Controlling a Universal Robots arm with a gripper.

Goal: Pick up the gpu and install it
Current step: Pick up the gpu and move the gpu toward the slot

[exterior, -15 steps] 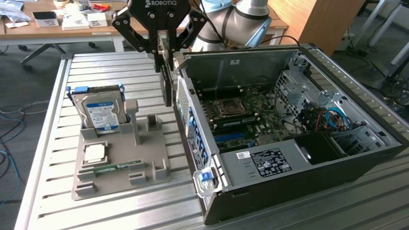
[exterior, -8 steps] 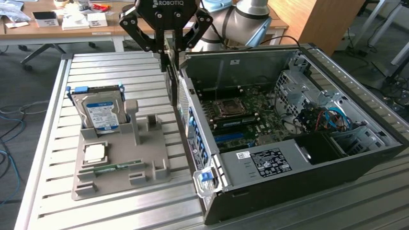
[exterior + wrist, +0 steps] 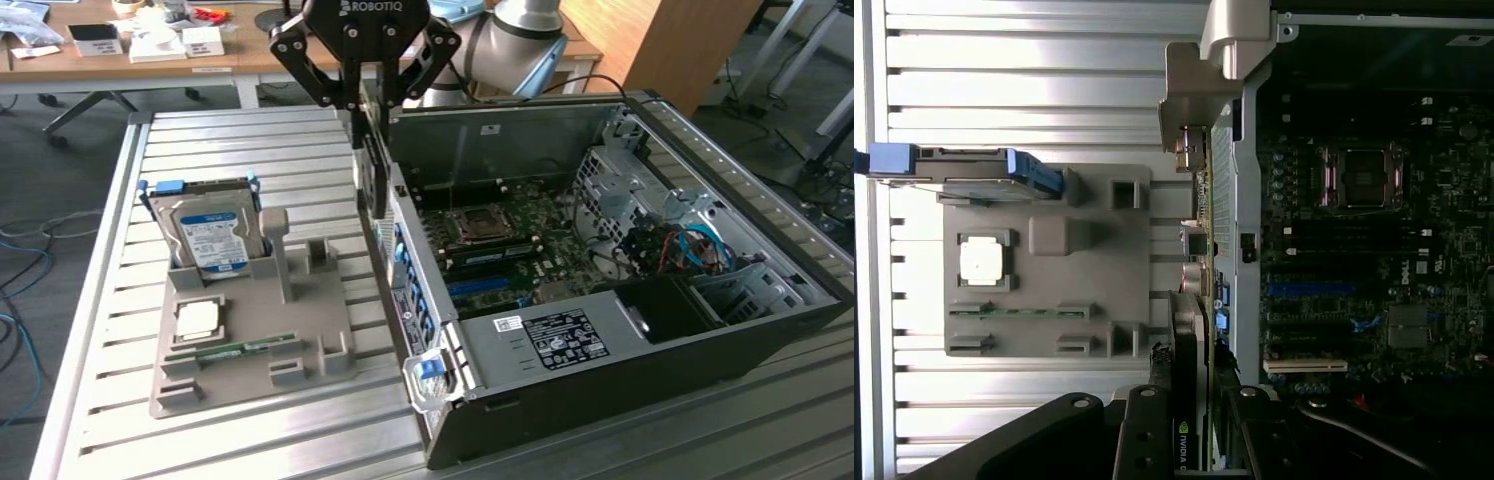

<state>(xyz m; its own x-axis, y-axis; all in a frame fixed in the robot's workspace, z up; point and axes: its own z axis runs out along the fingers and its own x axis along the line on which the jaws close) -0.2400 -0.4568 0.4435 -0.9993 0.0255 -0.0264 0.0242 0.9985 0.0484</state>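
The pick-up looked done: the gripper (image 3: 368, 98) was clamped on the gpu (image 3: 378, 170). The card hung edge-down in the upper centre of the exterior view, off the tray (image 3: 240, 380) and above the case (image 3: 641, 345) wall beside it. It was not yet seated in the motherboard (image 3: 534, 235), so installing remained.

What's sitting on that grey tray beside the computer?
A hard drive stands upright in a slot of the tray; a square chip lies flat and a thin green memory stick stands on its long edge. The drive's lower edge is hidden in its slot.
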